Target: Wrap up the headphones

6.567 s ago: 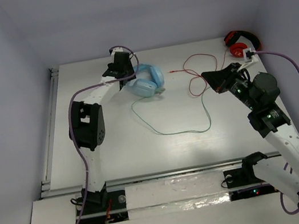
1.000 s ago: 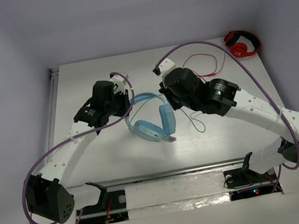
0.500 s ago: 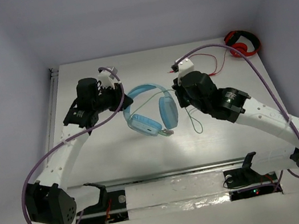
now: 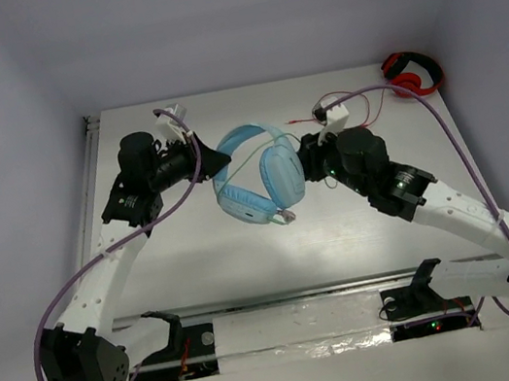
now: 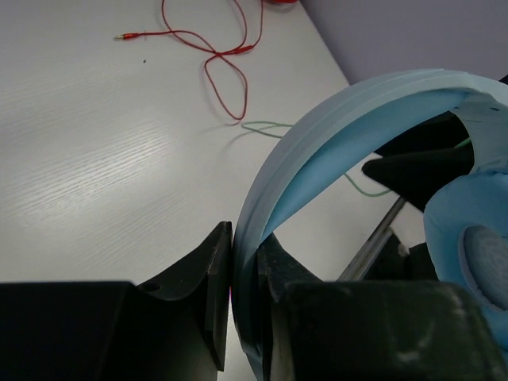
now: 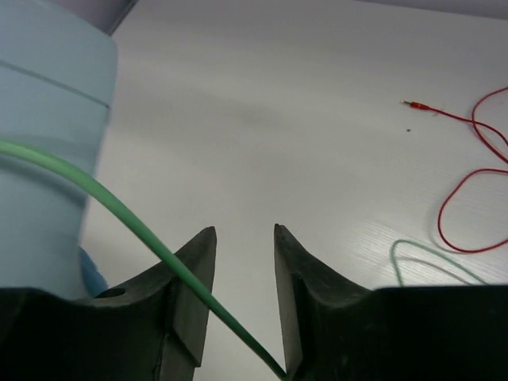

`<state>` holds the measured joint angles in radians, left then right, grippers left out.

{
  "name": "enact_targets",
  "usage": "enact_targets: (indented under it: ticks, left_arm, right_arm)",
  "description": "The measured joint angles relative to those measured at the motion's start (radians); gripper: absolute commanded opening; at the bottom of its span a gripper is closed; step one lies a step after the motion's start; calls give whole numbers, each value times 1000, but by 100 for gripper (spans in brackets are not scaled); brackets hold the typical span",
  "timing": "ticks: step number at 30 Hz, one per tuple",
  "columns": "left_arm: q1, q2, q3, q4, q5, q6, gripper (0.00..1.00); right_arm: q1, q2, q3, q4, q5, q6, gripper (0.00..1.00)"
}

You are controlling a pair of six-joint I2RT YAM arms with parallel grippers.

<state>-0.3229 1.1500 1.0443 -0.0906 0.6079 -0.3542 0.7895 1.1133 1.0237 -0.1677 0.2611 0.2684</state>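
The light blue headphones (image 4: 257, 178) hang above the table, tilted, with one padded cup (image 4: 281, 171) facing the top external camera. My left gripper (image 4: 218, 160) is shut on the wide headband (image 5: 333, 131), which is pinched between its jaws (image 5: 244, 234). My right gripper (image 4: 305, 155) sits just right of the cups with its jaws open (image 6: 244, 230). The thin green cable (image 6: 143, 238) runs loose from the blue headband (image 6: 48, 143) down across the left finger and between the jaws, gripped by neither. More green cable (image 6: 421, 255) lies looped on the table.
Small red headphones (image 4: 412, 74) lie at the back right corner. Their red cable (image 4: 359, 113) snakes over the white table (image 4: 246, 251) behind my right gripper, and its plug (image 6: 413, 104) lies on the tabletop. Grey walls close in the back and sides.
My right gripper's jaws have opened and let go of the green cable. The left arm has swung the headphones up and back, turning a cup toward the camera. The right arm has shifted left.
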Motion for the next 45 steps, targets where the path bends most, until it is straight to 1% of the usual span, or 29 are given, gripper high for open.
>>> enact_targets:
  ticks: [1, 4, 9, 14, 18, 19, 23, 25, 29, 37, 45]
  left_arm:
    - [1, -5, -5, 19, 10, -22, 0]
    - [5, -11, -20, 74, 26, -90, 0]
    - [6, -11, -39, 137, 26, -192, 0]
    - [16, -24, -38, 188, 16, -283, 0]
    - [24, -43, -28, 200, 6, -325, 0]
    - [24, -46, -23, 208, 6, -337, 0]
    - [27, -51, -3, 241, 4, -390, 0]
    - [27, -57, -2, 256, -6, -417, 0]
    - [28, -74, -2, 278, -30, -460, 0]
    - [29, -108, 6, 293, -70, -532, 0]
    - [29, -124, 53, 308, -122, -574, 0]
  right_arm:
    - [-6, -11, -19, 20, -12, 2, 48]
    - [-19, -53, -72, 88, -56, 9, 54]
    - [-30, -122, -176, 223, -113, 27, 54]
    - [-31, -134, -259, 315, -157, 44, 54]
    - [-31, -148, -320, 372, -205, 64, 55]
    - [-33, -151, -332, 388, -214, 69, 63]
    - [-37, -159, -367, 433, -246, 87, 73]
    - [-38, -159, -374, 446, -271, 92, 75]
    - [-37, -149, -380, 490, -311, 95, 75]
    - [-49, -68, -386, 581, -435, 115, 75]
    - [-49, -38, -454, 653, -444, 163, 75]
